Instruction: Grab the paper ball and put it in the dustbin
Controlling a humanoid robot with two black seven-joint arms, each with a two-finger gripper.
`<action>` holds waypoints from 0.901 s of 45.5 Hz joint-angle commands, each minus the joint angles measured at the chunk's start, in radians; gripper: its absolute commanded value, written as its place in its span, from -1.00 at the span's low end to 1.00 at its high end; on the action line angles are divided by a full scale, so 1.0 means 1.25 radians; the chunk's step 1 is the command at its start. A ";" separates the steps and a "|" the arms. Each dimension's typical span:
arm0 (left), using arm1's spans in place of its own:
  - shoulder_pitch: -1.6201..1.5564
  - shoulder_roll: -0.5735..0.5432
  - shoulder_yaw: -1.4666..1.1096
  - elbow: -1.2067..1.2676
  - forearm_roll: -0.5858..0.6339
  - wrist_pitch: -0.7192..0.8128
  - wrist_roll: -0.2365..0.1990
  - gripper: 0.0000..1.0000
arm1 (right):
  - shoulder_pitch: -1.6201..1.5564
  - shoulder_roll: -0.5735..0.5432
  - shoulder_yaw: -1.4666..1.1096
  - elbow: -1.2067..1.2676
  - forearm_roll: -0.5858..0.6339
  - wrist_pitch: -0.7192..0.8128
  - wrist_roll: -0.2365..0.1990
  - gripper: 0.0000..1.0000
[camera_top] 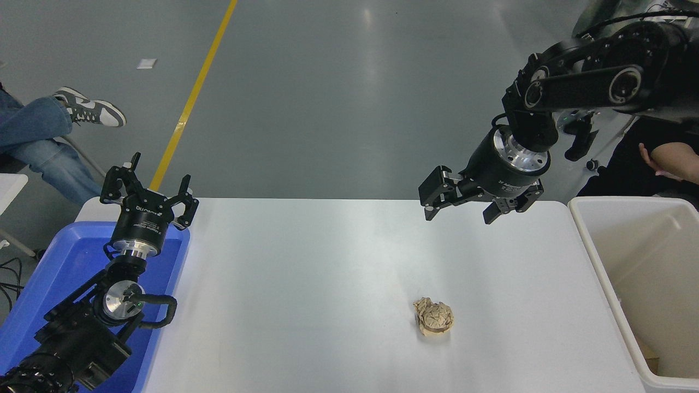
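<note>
The paper ball (pixel 433 317), a tan crumpled wad, lies on the white table (pixel 306 284) right of the middle, near the front. The dustbin (pixel 588 240), a large off-white tub, stands at the table's right end. My right gripper (pixel 457 213) is open and empty. It hangs in the air over the table's far edge, well beyond the ball and slightly to its right, left of the dustbin. My left gripper (pixel 147 192) is open and parked at the lower left over the blue tray.
A blue plastic tray (pixel 60 273) sits at the table's left end under my left arm. A person's legs and shoe (pixel 90 111) are at the far left. Another person's arm (pixel 674 161) is behind the dustbin at the right.
</note>
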 commanded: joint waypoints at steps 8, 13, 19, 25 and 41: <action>0.000 0.000 0.000 0.000 0.000 -0.001 0.000 0.96 | -0.023 0.011 0.004 -0.006 0.005 -0.001 0.000 1.00; 0.000 0.000 0.000 -0.001 0.000 -0.001 0.000 0.96 | -0.067 0.024 0.003 -0.012 0.003 -0.014 0.000 1.00; 0.000 0.000 0.000 0.000 0.000 0.000 0.000 0.96 | -0.139 0.059 0.006 -0.018 0.004 -0.061 0.000 1.00; 0.000 0.000 0.000 0.000 0.000 -0.001 0.000 0.96 | -0.218 0.070 0.006 -0.054 -0.003 -0.125 0.000 1.00; 0.000 0.000 0.000 0.000 0.000 -0.001 0.000 0.96 | -0.376 0.079 0.018 -0.130 -0.008 -0.210 0.000 1.00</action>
